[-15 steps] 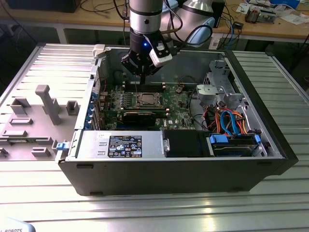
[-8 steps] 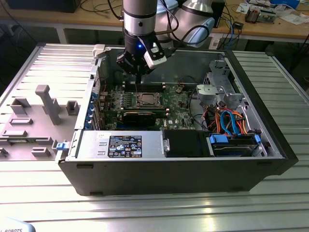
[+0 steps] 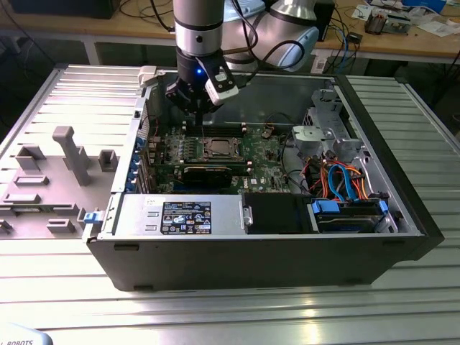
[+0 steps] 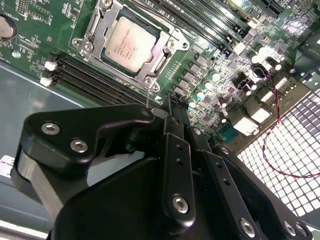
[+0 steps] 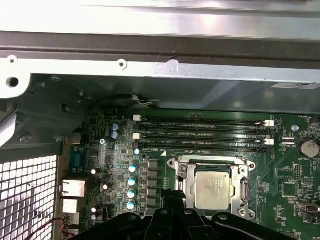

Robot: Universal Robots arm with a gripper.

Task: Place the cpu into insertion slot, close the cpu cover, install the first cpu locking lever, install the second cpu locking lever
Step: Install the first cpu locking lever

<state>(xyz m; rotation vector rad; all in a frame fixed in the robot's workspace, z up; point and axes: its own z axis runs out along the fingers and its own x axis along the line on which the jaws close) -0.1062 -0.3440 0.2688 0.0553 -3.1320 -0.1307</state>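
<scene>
In the exterior view, the open computer case (image 3: 251, 259) sits on the slatted metal tabletop (image 3: 215, 316), and the pincer (image 3: 195, 108) hangs in the upper middle of the frame, over the motherboard (image 3: 259, 154) and just up and toward the exterior view's left of the cpu (image 3: 215, 149). Both wrist views show the cpu (image 4: 127, 44) (image 5: 214, 190) seated in the insertion slot (image 4: 86, 46), with the cpu cover (image 4: 161, 54) lying flat around its silver top, next to the memory slots (image 4: 95, 80). The pincer's (image 4: 172, 100) 2 fingers are pressed together with nothing seen between them, near the slot's corner but clear of the chip.
</scene>
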